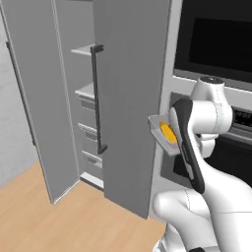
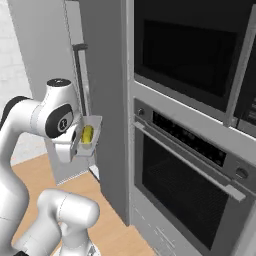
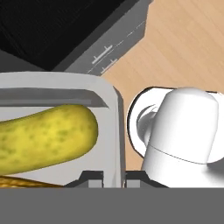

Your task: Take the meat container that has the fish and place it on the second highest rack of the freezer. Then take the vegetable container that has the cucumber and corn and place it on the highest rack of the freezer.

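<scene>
Between the gripper (image 3: 114,176) fingertips sits the container (image 3: 111,131) wall, clamped; hand view alone reveals cucumber (image 3: 46,135) and corn (image 3: 22,181) inside.

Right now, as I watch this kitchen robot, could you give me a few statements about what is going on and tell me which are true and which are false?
1. The end effector holds a grey container by its wall. True.
2. The container holds a fish. False: it holds a yellow-green cucumber, with a strip of corn beside it.
3. The freezer door stands open, and racks show inside. True.
4. The container already rests on a freezer rack. False: it is in the air, in front of the door and outside the freezer.
5. The oven door is hanging open. False: it is closed, with its handle across the top.
</scene>
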